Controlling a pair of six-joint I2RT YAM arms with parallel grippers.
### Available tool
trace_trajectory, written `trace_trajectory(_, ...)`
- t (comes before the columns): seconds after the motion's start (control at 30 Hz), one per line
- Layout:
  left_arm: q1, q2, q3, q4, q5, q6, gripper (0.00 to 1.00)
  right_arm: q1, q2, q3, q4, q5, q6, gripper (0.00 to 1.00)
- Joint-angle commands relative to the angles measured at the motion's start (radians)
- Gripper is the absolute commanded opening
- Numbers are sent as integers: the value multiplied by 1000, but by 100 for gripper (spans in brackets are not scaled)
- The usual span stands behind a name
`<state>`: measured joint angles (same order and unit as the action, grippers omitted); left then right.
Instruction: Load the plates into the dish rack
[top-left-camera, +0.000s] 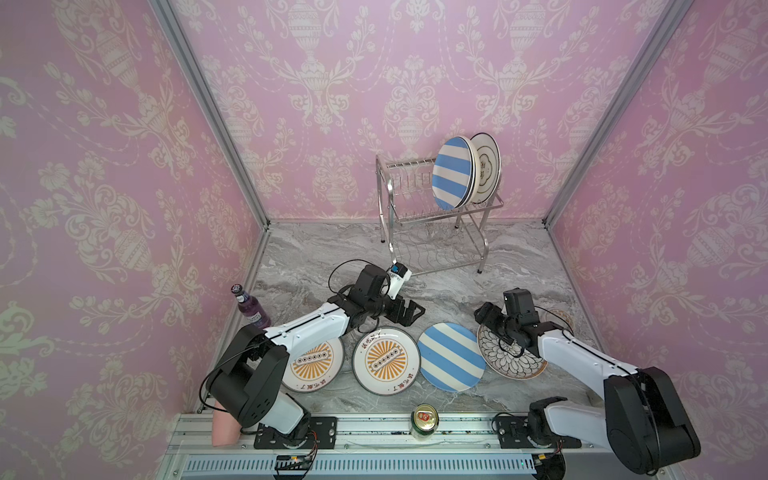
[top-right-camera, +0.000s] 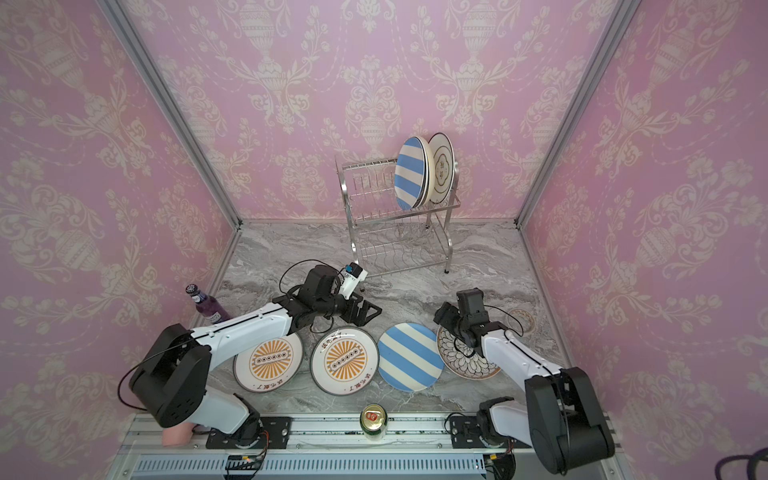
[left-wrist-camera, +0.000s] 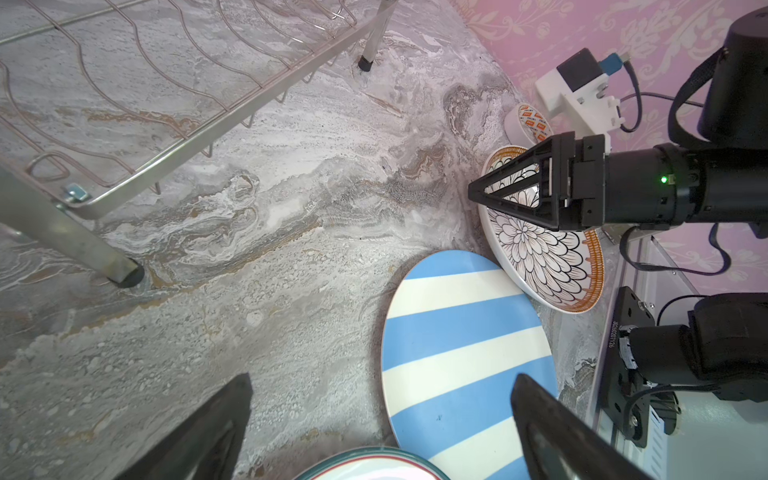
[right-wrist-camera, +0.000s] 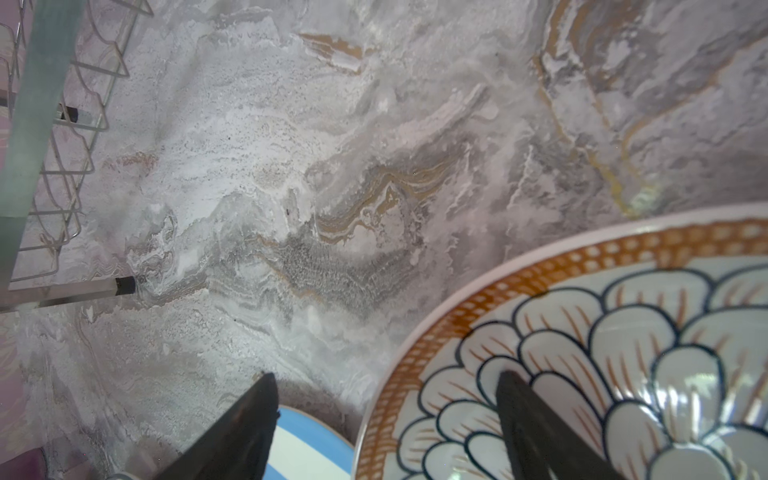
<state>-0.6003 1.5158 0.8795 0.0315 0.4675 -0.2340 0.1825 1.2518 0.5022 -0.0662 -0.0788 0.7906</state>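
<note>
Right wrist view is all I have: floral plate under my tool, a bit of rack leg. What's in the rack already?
Observer: On the dish rack's top tier, a blue-striped plate and a black-lined white plate stand upright at its right end.
Operator: What's on the table besides the floral plate?
Observer: Three more plates lie flat in a row beside the floral plate: the second striped plate, the middle sunburst plate, and the left sunburst plate, partly under the left arm.
Operator: Where's the left tool?
Observer: The left tool is open and holds nothing, over the table behind the middle sunburst plate.
</note>
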Motion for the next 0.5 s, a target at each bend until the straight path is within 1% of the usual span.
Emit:
trace_trajectory(0.0, -12, 15, -2, 23, 35, 0, 99, -5, 55, 27, 32, -5, 15, 84)
trace_trajectory(0.33, -17, 30, 1, 22, 39, 7, 99, -5, 198, 138, 83, -16, -25, 84)
trace_trajectory(0.47, -19, 39, 4, 25, 36, 8, 99, -5, 293, 206, 143, -74, -22, 84)
